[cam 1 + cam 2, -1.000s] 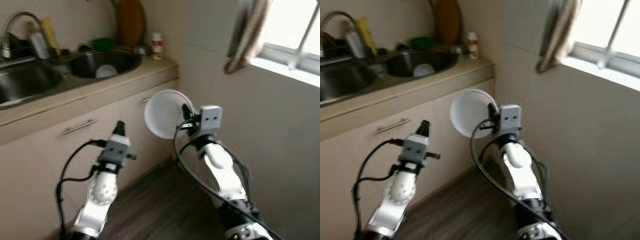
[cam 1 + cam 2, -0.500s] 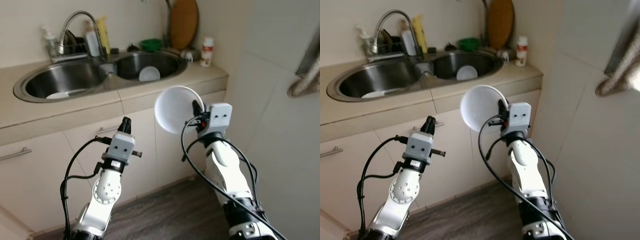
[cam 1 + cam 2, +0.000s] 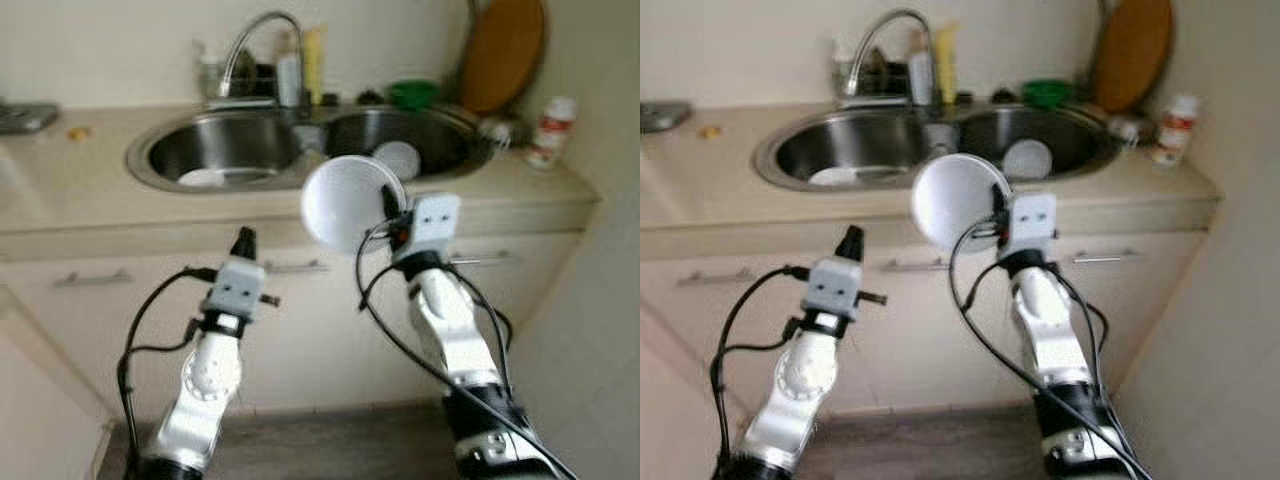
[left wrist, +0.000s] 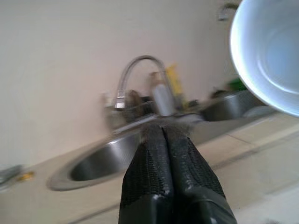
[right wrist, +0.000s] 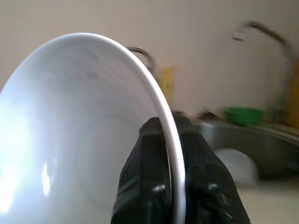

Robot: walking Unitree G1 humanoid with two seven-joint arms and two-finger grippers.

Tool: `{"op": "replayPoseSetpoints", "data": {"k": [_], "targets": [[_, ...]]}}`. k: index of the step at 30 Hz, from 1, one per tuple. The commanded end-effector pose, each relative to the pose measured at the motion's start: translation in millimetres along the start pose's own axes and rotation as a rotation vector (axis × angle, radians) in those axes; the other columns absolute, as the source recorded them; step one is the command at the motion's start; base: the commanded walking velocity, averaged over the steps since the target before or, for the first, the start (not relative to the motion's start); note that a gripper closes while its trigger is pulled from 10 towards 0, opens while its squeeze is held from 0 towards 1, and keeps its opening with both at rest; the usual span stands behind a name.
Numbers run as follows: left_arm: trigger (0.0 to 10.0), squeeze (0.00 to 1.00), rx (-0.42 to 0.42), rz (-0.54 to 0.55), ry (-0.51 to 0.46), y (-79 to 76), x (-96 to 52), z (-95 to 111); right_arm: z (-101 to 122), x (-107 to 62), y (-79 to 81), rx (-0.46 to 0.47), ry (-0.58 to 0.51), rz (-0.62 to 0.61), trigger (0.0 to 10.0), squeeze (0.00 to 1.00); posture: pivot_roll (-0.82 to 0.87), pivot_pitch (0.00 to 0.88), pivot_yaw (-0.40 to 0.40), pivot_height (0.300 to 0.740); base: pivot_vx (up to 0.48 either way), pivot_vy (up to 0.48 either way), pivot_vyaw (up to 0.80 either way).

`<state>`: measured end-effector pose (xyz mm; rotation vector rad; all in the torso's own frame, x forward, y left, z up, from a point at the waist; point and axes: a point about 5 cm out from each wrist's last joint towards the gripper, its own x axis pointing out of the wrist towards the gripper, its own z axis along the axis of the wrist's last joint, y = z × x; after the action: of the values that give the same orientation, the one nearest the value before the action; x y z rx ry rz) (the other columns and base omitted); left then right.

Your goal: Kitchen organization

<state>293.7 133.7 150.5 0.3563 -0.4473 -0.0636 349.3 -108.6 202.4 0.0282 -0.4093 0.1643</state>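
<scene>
White bowl [image 3: 345, 203] is held up in the air in front of the cabinet fronts, tipped on its side w/ the opening facing back toward the robot. Right claw [image 5: 169, 140] pinches its rim: one black finger inside the bowl, one outside, rim running between them. In the head views the bowl overlaps the front edge of the surface [image 3: 70, 215], roughly between the two sink basins.

Left claw [image 4: 163, 140] is up at about the same height, to the left of the bowl and apart from it, fingers pressed together, holding nothing. It points toward the sink.

Behind: double steel sink set into the beige surface. Left basin [image 3: 225, 150] has a white plate [image 3: 208, 178] lying flat at the bottom. Right basin [image 3: 440, 140] holds a small white bowl [image 3: 396, 158], looks upside down but blurry. Curved faucet [image 3: 255, 40] rises behind the divide between basins, w/ a clear bottle [image 3: 288, 78] and a yellow bottle [image 3: 314, 62] beside it at the back. Green bowl [image 3: 412, 94] sits behind the right basin. Round wooden board [image 3: 502, 52] leans vs. the wall at the right corner; white bottle w/ red label [image 3: 550, 130] stands on the surface near it. Small orange item [image 3: 78, 132] on the surface far left, can't tell what. Cabinet handles [image 3: 90, 277] below the surface edge; dark wood floor [image 3: 330, 450] at the bottom.
</scene>
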Motion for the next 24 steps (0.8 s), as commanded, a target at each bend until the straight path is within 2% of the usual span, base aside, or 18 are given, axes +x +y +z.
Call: {"op": "replayPoseSetpoints", "data": {"k": [1,6,13,24], "targets": [[10.0,0.0,0.029,0.01,0.003,7.9,0.0,-1,11,6.6,13.9,0.017,-0.048,0.032,0.0,0.0,-0.03,0.0,-0.025,0.74,0.337,0.0,0.8],[10.0,0.0,0.031,0.012,0.0,8.4,0.7,0,17,10.0,11.7,0.034,-0.073,0.006,0.0,0.0,-0.03,0.0,-0.025,0.74,0.334,0.0,0.0],[10.0,0.0,0.032,0.008,-0.004,7.7,0.7,1,26,13.1,9.1,0.014,-0.12,-0.016,0.0,0.0,-0.03,0.0,-0.026,0.74,0.335,0.0,0.0],[10.0,0.0,0.034,0.008,-0.006,7.7,1.1,2,28,14.4,9.4,0.012,-0.131,-0.019,0.0,0.0,-0.03,0.0,-0.026,0.74,0.335,0.0,0.0]]}}
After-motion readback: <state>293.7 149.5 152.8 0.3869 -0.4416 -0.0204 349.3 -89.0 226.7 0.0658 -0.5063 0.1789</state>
